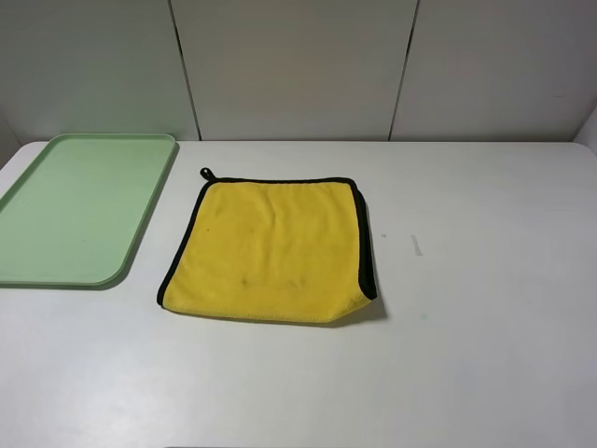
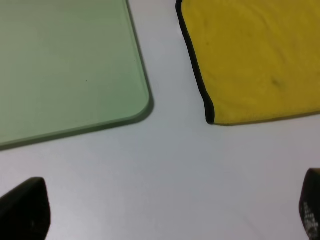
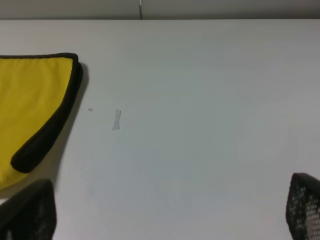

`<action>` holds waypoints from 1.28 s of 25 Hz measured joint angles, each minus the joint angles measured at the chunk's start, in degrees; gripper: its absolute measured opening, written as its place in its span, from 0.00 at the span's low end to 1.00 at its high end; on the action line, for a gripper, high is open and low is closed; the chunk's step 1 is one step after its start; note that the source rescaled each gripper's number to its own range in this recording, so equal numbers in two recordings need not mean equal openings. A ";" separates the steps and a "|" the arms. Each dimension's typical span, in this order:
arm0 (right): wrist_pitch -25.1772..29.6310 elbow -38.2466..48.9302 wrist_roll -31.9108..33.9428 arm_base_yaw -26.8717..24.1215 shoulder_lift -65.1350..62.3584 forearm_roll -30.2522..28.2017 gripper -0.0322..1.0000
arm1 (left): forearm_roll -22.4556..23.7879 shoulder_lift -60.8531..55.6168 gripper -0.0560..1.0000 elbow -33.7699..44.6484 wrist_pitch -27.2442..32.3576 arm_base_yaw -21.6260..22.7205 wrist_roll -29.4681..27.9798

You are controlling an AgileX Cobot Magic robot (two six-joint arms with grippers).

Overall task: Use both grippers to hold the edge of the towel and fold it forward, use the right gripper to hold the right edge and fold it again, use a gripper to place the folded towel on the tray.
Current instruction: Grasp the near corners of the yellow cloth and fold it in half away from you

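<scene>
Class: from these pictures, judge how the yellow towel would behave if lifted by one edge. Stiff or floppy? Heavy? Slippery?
Probably floppy: the towel lies limp on the table and its right edge curls over, so it should drape. Likely light: it looks thin. Its plush surface probably resists slipping.

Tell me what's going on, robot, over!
Left tool open, right tool open, both over bare table, holding nothing. Towel lying on table beside tray, untouched. Nothing between towel and tray.
</scene>
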 joint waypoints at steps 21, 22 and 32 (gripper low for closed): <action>0.00 0.00 0.00 0.00 0.00 0.00 1.00 | 0.00 0.00 1.00 0.00 -0.06 0.00 0.00; 0.00 0.00 0.00 0.00 0.00 0.00 1.00 | 0.00 0.00 1.00 0.00 -0.06 0.00 0.00; 0.00 0.00 0.00 0.00 0.00 0.00 1.00 | 0.00 0.00 1.00 0.00 -0.06 0.00 0.00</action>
